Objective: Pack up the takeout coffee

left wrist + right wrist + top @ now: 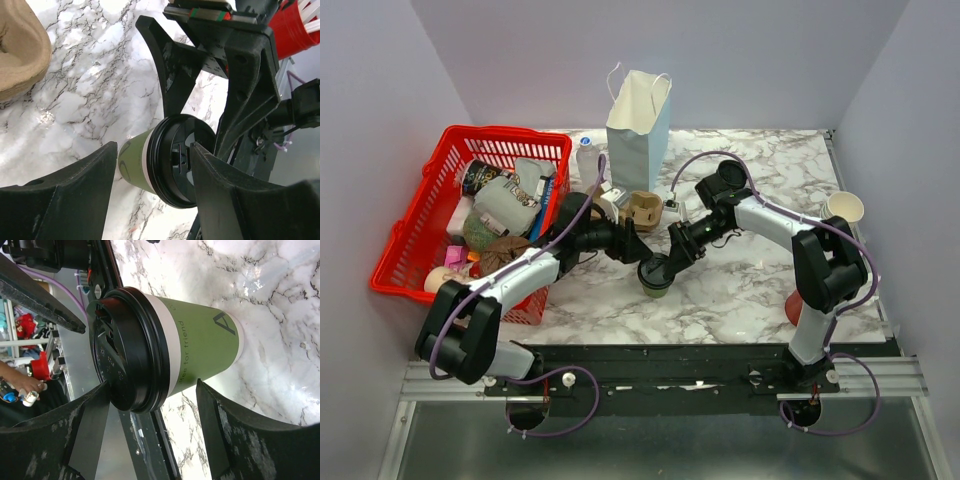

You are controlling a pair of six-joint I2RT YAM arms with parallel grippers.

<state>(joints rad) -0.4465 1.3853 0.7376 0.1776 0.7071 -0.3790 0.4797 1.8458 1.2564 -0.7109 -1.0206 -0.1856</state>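
My left gripper and right gripper both straddle the cup, lid on, upright between wide jaws. I cannot tell if either pinches it. I'm at the grasp. Next, I think: one firm hold, then lift it to the bag.

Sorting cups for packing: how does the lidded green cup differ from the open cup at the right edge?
The green cup wears a black lid; the open cup has none, showing white inside. The left hand and right hand crowd the green cup; the open cup stands alone. Both are upright on the table.
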